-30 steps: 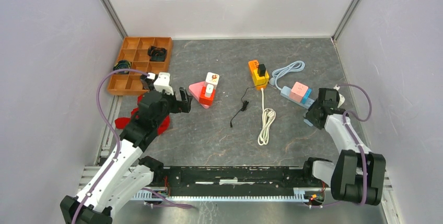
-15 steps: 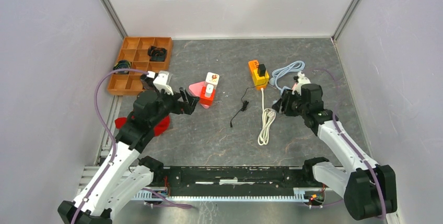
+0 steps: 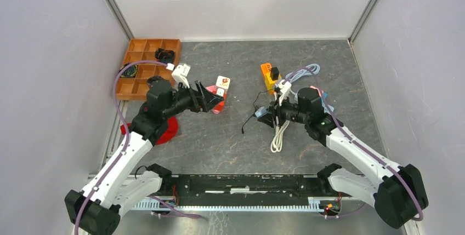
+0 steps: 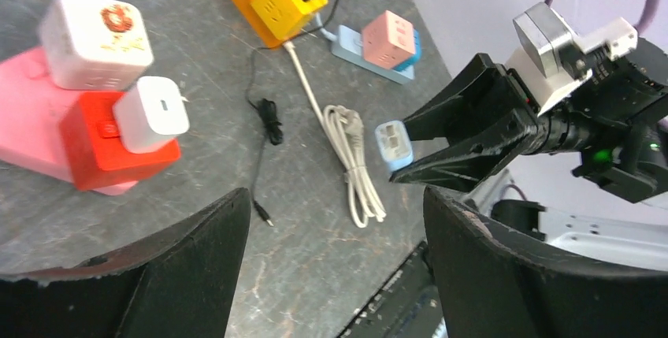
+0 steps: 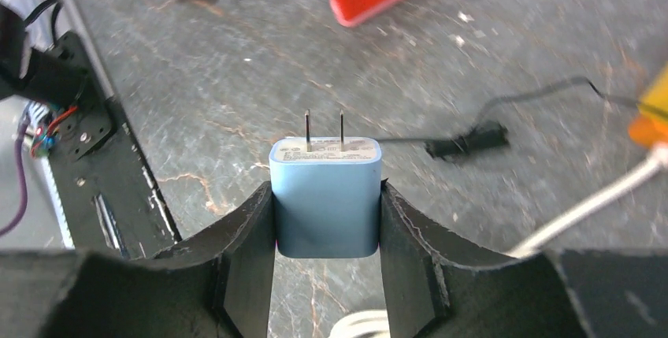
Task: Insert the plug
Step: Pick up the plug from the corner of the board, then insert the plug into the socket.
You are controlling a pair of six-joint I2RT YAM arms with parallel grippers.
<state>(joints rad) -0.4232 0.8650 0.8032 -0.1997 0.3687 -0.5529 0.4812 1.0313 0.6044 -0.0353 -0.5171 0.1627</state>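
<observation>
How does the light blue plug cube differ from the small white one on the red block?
The light blue plug cube is clamped in the right arm's jaws, its two prongs bare. The small white plug cube sits on the red block, held by nothing, prongs hidden. Both are rounded cubes.

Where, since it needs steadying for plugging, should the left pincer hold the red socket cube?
Probably across two flat side faces of the red socket cube, approaching level from the left pincer. The white charger fills one face, the pink base lies beneath it, and the blue plug held opposite needs room.
</observation>
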